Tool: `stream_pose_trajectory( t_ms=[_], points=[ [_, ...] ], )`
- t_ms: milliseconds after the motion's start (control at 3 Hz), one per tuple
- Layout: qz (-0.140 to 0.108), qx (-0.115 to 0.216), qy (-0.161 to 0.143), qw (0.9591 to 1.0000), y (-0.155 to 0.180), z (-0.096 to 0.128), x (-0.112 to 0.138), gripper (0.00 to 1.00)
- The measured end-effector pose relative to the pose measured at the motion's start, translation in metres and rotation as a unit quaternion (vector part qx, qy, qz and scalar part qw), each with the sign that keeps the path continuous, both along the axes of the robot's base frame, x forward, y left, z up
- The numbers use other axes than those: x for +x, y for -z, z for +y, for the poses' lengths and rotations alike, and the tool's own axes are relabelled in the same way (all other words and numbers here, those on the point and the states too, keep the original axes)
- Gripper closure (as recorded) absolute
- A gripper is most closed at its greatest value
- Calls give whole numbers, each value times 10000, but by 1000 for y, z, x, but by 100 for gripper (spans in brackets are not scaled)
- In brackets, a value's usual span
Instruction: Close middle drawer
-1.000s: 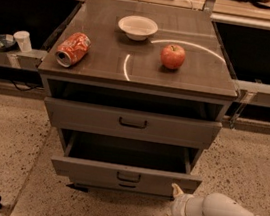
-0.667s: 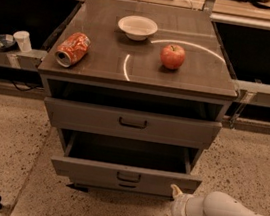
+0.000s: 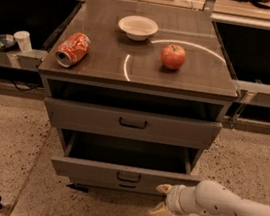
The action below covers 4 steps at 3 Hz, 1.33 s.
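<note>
Speckled flooring is seen beneath the cabinet (image 3: 194, 81), from which the middle drawer (image 3: 90, 170) is pulled well out, its dark inside exposed. Just beside the right end of the drawer front, the gripper (image 3: 161, 200) is held with fingers spread and nothing between them. The approach is judged to be the step in hand. Next, the fingers must be set against the drawer front and a straight push given.

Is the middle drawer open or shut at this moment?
Open: the middle drawer front stands pulled forward, dark interior exposed. The end effector hovers before its right part.
</note>
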<state>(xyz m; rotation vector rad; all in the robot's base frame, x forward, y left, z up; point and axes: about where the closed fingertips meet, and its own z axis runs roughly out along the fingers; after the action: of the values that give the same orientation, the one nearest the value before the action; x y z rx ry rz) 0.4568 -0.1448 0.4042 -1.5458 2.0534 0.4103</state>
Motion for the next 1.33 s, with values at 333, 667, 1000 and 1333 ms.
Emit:
stream_pose_trajectory(
  t_ms=[333, 667, 1000, 1333],
  points=[
    [-263, -176, -172, 9994, 5, 8, 18, 41],
    [-497, -253, -267, 9981, 6, 15, 29, 19],
    [-599, -254, -329, 9973, 8, 19, 33, 0],
    [-612, -211, -380, 9972, 9, 21, 34, 0]
  ],
)
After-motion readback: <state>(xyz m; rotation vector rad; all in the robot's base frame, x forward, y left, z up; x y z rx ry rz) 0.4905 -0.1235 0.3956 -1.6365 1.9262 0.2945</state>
